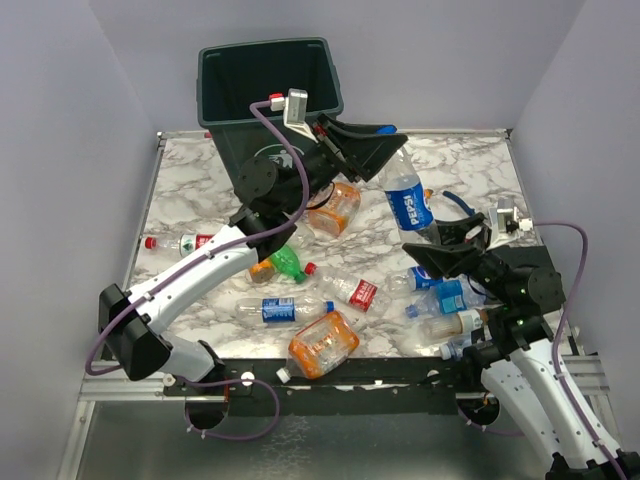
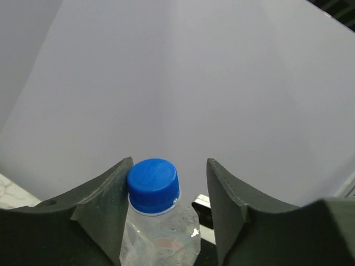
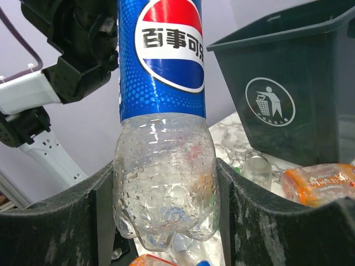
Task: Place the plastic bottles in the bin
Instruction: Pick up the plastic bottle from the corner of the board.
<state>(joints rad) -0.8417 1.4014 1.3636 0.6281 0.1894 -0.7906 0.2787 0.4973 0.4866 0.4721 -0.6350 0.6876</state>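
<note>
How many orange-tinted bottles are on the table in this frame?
2. One orange-tinted bottle lies by the foot of the bin, beside the left arm; the other lies at the near edge of the table. More may be hidden under the arms.

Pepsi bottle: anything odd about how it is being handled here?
Yes: both arms are on one bottle. The right claw grips the Pepsi bottle by its base in mid-air, while the left claw brackets its blue cap without clamping it, beside the bin.

Bin (image 1: pixel 262 90) dk green w/ white litter symbol; desk (image 1: pixel 480 165) white-grey marble; Pepsi bottle (image 3: pixel 161 83) clear, blue label, blue cap (image 2: pixel 153 185).
</note>
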